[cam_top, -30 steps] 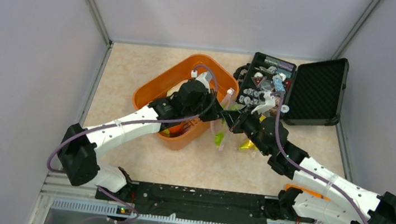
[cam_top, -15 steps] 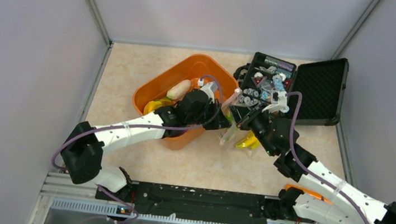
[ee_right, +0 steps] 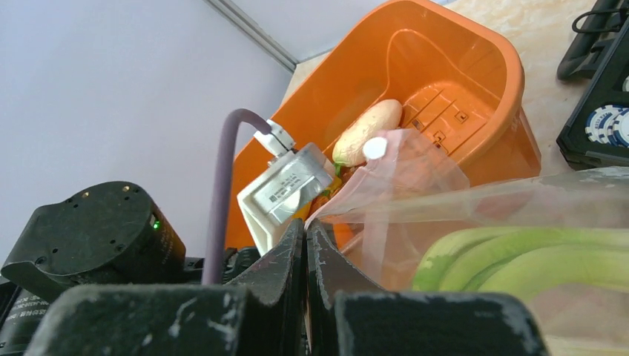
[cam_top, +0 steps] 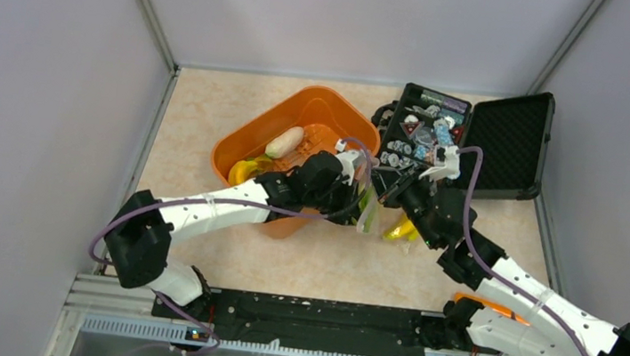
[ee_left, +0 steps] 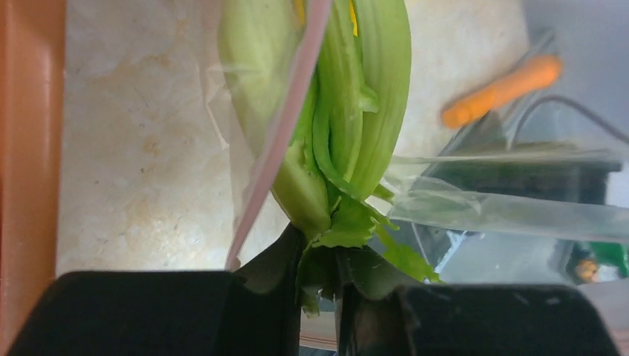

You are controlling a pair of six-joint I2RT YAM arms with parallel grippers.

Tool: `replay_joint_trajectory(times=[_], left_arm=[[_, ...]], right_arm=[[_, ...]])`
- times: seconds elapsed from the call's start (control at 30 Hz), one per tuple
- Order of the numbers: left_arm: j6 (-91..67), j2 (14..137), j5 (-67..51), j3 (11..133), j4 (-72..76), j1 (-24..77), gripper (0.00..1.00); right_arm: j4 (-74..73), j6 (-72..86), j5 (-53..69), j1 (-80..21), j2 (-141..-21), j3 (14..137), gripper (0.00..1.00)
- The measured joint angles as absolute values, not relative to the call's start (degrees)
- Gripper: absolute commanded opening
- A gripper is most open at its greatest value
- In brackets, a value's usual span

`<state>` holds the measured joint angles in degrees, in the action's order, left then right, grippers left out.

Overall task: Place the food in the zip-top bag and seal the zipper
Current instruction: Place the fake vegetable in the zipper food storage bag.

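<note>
Left pincer (ee_left: 319, 256) clamped on stalks (ee_left: 356, 111), lying partly past the zipper (ee_left: 285, 126). Right pincer (ee_right: 305, 226) pinches the bag (ee_right: 475, 208) edge, between basket (cam_top: 249, 135) rim and case (cam_top: 512, 147). Bare surface (cam_top: 329, 260) lies nearer.

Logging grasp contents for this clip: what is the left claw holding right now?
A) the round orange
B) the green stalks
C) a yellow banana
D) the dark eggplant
B: the left wrist view shows the left claw closed on the leafy base of the green stalks, with the pink zipper of the zip-top bag crossing in front of them.
</note>
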<state>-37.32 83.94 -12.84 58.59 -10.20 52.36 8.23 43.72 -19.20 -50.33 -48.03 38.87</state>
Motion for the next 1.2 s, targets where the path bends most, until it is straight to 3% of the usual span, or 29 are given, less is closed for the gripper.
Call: replay_joint_trajectory(times=[0.1,0.23,0.4,0.63,1.2], left_arm=[[-33.47,84.73,-12.25,60.55,-14.46,52.66,0.59],[-31.24,80.29,-11.05,60.12,-15.94,52.56,0.70],[-29.39,72.75,-9.58,61.84,-17.34,52.60,0.72],[-27.09,71.66,-6.07,66.13,-22.26,52.60,0.73],[-28.34,61.80,-2.55,61.36,-24.67,52.60,0.73]], right_arm=[[7.33,43.70,-19.20,-50.33,-48.01,39.31,0.00],[6.96,43.57,-19.38,-50.35,-47.70,39.57,0.00],[7.29,43.83,-19.92,-50.35,-46.70,39.55,0.00],[7.25,45.01,-20.12,-50.35,-46.09,39.38,0.00],[7.25,45.01,-20.25,-50.35,-46.13,39.35,0.00]])
